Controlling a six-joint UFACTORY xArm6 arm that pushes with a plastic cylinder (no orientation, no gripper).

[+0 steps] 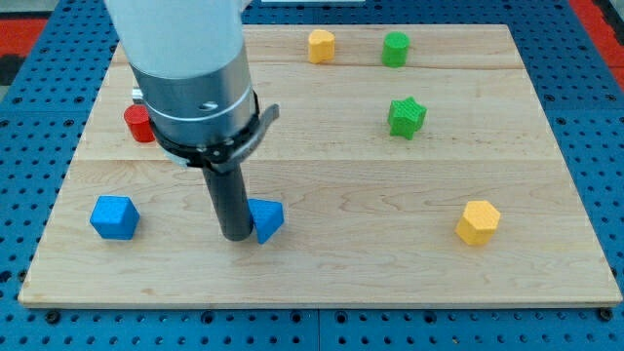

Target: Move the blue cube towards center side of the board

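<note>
Our rod stands on a wooden board (322, 273) dotted with coloured blocks.

Our arm carries no claw, only a dark rod; my tip (234, 237) rests low and left of centre, touching a blue wedge-like block (266, 220) on its right. The blue cube (114, 216) sits at the lower left, apart from the tip. A yellow hexagonal block (478, 222) lies lower right. Further up, a green star (407, 117) sits right of centre and a red block (138, 123) peeks out at the left. Along the top edge sit a yellow block (321, 45) and a green block (395, 49).
</note>
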